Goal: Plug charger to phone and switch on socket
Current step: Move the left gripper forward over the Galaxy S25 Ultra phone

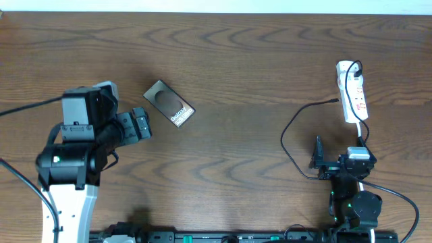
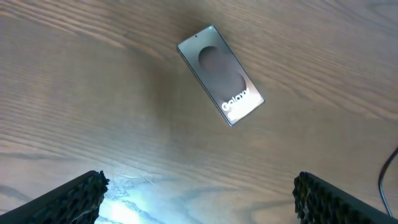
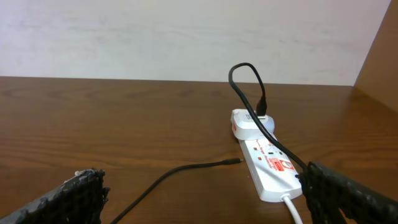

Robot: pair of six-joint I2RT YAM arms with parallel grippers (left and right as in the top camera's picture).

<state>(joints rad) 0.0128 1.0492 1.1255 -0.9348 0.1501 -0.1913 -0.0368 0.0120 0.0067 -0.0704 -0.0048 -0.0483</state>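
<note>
The phone (image 1: pixel 169 105) lies flat on the table left of centre, its "Galaxy" end toward the lower right; it also shows in the left wrist view (image 2: pixel 221 75). My left gripper (image 1: pixel 142 123) (image 2: pixel 199 199) is open and empty, just left of the phone. The white socket (image 1: pixel 353 91) lies at the far right (image 3: pixel 267 165). The charger's plug (image 3: pixel 262 106) sits in its far end. The charger cable (image 1: pixel 287 135) loops on the table (image 3: pixel 202 193), its tip (image 3: pixel 236 162) free beside the socket. My right gripper (image 1: pixel 343 150) is open and empty, short of the socket.
The socket's own white lead (image 3: pixel 292 208) runs back toward my right arm. The table's far edge meets a pale wall (image 3: pixel 155 37). Bare wood (image 1: pixel 236 155) lies between the phone and the charger loop.
</note>
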